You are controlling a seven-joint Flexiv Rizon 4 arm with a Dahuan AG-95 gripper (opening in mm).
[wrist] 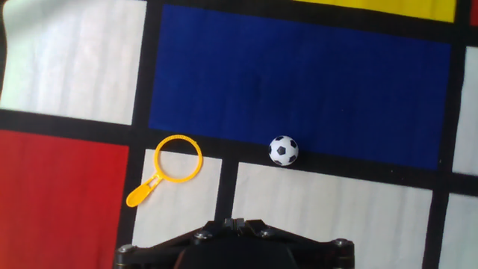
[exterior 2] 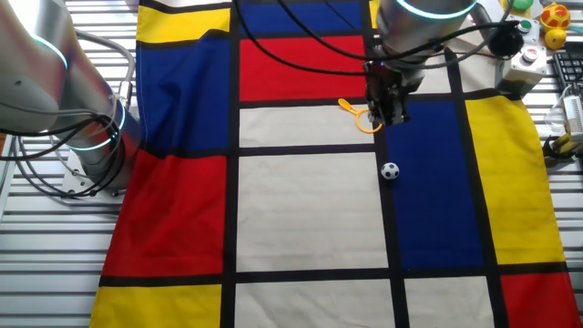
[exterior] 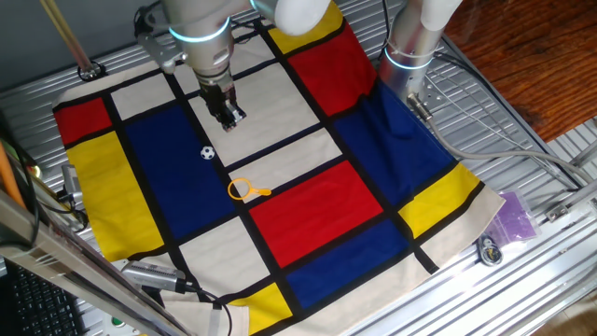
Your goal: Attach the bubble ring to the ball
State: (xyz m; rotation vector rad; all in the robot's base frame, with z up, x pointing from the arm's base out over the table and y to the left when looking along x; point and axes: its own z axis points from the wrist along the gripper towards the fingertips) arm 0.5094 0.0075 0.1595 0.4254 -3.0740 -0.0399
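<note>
The bubble ring (exterior: 260, 192) is a small orange-yellow hoop with a short handle, lying flat on the checkered cloth. It also shows in the other fixed view (exterior 2: 347, 106) and the hand view (wrist: 142, 194). The ball (exterior: 207, 152) (exterior 2: 390, 170) is a tiny black-and-white football resting on a black stripe at the edge of a blue patch, apart from the ring (wrist: 283, 150). My gripper (exterior: 229, 117) hangs above the cloth, behind both objects, touching neither (exterior 2: 387, 114). In the hand view its fingertips (wrist: 237, 221) meet, with nothing between them.
A red, blue, yellow and white cloth (exterior: 317, 215) covers the table. A second arm's base (exterior: 410, 47) stands at the cloth's edge (exterior 2: 91, 118). A purple packet (exterior: 513, 217) lies off the cloth. Small toys (exterior 2: 551, 18) and cables sit at one corner.
</note>
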